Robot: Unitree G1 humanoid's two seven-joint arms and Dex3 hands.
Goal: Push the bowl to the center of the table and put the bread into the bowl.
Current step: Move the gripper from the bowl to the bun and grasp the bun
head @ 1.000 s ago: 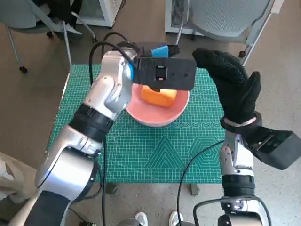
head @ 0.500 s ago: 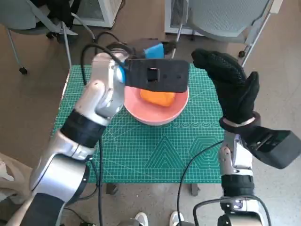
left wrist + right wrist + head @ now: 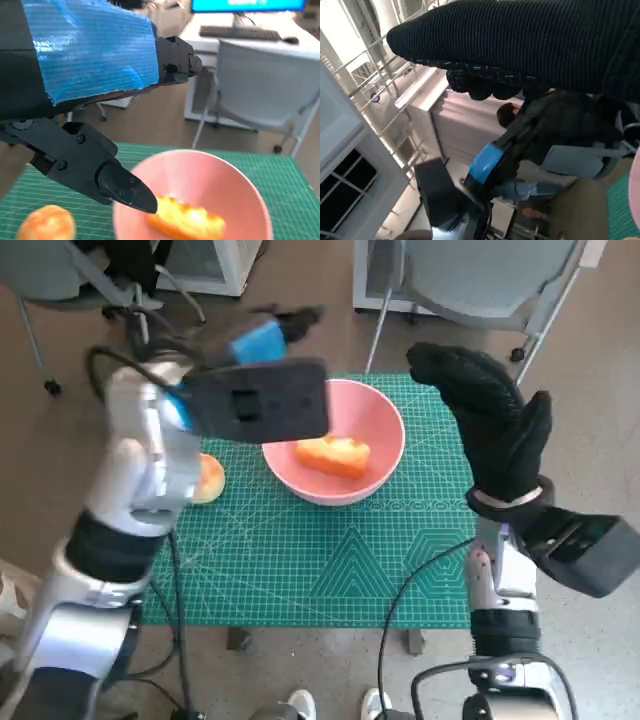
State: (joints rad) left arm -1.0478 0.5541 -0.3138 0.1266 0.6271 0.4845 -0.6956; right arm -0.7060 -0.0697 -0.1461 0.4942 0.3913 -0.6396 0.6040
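Note:
The pink bowl [image 3: 380, 430] sits on the green mat toward the table's far middle, with an orange piece of bread [image 3: 333, 456] lying inside it. In the left wrist view the same bowl [image 3: 210, 170] and bread [image 3: 186, 223] show below my fingers [image 3: 120, 185]. My left hand [image 3: 266, 336] hangs in the air above the bowl's far left side, fingers apart and holding nothing. My right hand [image 3: 492, 422] stands upright just right of the bowl, open and empty, not touching it. The right wrist view shows the glove [image 3: 520, 45] and, beyond it, my left hand [image 3: 485, 162].
A second round bun [image 3: 209, 478] lies on the green mat [image 3: 350, 560] left of the bowl, also seen as the bun [image 3: 47, 225] in the left wrist view. Chairs [image 3: 480, 280] stand beyond the table's far edge. Feet [image 3: 335, 705] show by the near edge.
My left arm has swung up and to the left, off the bowl, uncovering the bread in it and the bun on the mat. The right hand has stayed put.

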